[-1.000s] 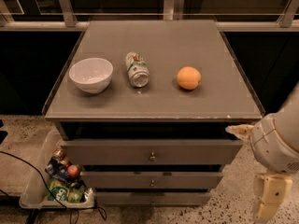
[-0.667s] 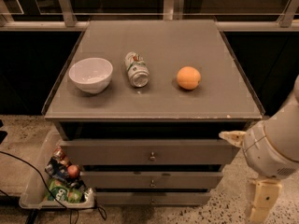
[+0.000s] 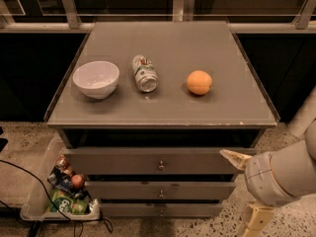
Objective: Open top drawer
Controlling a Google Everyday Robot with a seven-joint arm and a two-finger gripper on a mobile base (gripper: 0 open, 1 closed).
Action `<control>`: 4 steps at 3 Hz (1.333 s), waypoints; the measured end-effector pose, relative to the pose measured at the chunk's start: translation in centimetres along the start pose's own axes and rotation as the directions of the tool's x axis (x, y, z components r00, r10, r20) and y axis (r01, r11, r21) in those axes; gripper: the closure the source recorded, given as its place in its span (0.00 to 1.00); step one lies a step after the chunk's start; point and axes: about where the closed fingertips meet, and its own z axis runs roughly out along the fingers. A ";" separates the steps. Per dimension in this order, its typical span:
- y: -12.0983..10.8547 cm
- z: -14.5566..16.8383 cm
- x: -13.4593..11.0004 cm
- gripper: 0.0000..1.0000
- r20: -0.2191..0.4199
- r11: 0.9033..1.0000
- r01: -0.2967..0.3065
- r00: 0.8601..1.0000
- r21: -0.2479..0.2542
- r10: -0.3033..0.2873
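The top drawer (image 3: pixel 123 161) is the widest grey front under the cabinet top, with a small brass knob (image 3: pixel 161 166) at its centre. It sits flush with the cabinet, shut. My gripper (image 3: pixel 244 189) is low at the right, beside the drawer's right end and well to the right of the knob. One cream finger (image 3: pixel 233 157) points left at the drawer front's right end, the other (image 3: pixel 256 220) hangs down below. The jaws stand wide apart and hold nothing.
Two narrower drawer fronts (image 3: pixel 123 190) with knobs lie below. On the cabinet top (image 3: pixel 237 107) are a white bowl (image 3: pixel 96 79), a can lying on its side (image 3: pixel 144 73) and an orange (image 3: pixel 199 82). A clear bin of snacks (image 3: pixel 64 186) and a black cable (image 3: pixel 29 177) are on the floor at the left.
My arm and gripper have shifted left, bringing the upper finger closer to the right end of the top drawer. The drawer and the things on top have not moved.
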 end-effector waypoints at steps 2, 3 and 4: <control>-3.5 2.0 0.9 0.00 0.060 0.975 0.018 0.998 0.220 -0.031; -3.5 1.8 0.8 0.00 0.053 0.977 0.014 0.998 0.213 -0.026; -3.9 1.9 0.8 0.00 0.054 0.975 0.022 0.998 0.223 -0.035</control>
